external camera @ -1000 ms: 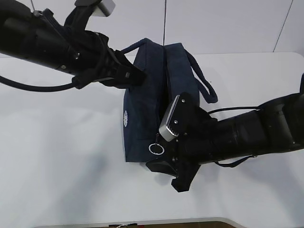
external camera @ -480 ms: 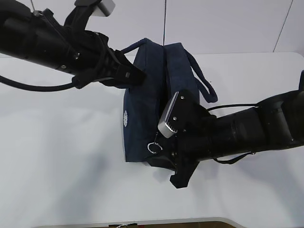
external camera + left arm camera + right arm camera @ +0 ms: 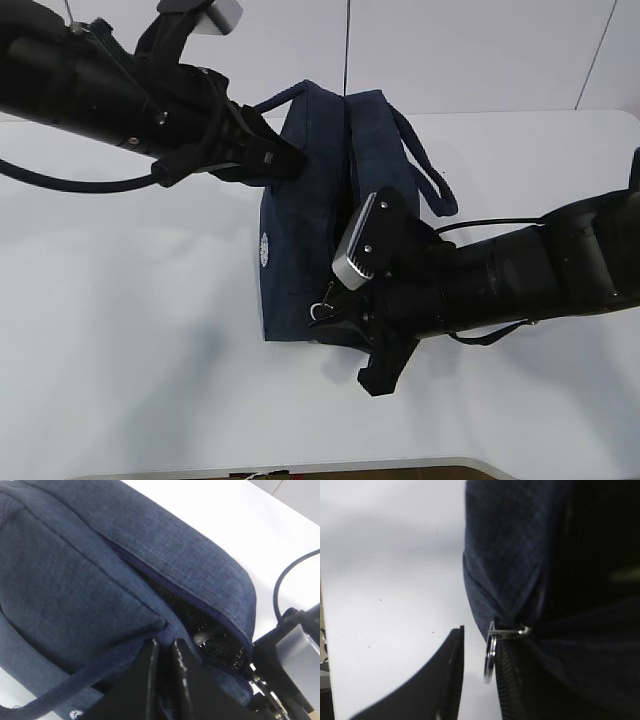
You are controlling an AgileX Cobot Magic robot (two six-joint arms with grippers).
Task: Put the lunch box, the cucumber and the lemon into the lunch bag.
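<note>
The lunch bag [image 3: 310,200], boxy woven navy fabric, stands on the smooth white table [image 3: 120,330]. The left gripper [image 3: 165,670] pinches its ribbed webbing handle [image 3: 85,680]; the right gripper [image 3: 477,680] brackets the silver ring pull [image 3: 489,657], grip unclear.

The lunch bag [image 3: 520,565] is blurred and edge-cropped in the right wrist view, its inside dark.

Left gripper [image 3: 290,160] clamped shut, arm reaching in from upper left. Right gripper [image 3: 477,672] low, jaws partly apart, arm extended from right, wrist angled down.
</note>
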